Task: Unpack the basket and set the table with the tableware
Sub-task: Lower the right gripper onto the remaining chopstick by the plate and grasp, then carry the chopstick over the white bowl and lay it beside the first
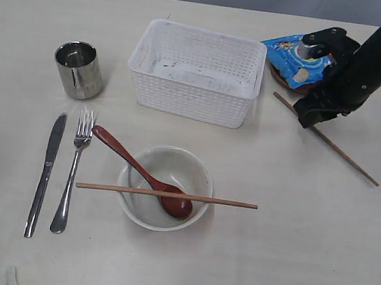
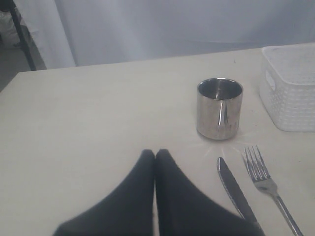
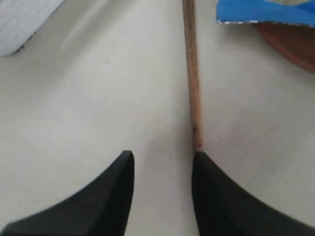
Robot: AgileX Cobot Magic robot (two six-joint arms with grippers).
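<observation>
Two chopsticks, well apart: first chopstick [image 1: 232,203] bridges the bowl [image 1: 204,173]; second chopstick [image 3: 192,73] lies on the table [image 1: 287,263] near the basket [image 1: 188,101]. My right gripper [image 3: 162,157], parted and empty, hovers over it, likely to pair them; my left gripper [image 2: 155,153], closed, holds nothing.

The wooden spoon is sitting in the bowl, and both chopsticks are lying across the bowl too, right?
Not quite. The wooden spoon does sit in the bowl, but only one chopstick lies across it. The other chopstick lies on the table beside the right gripper, as the exterior view shows.
</observation>
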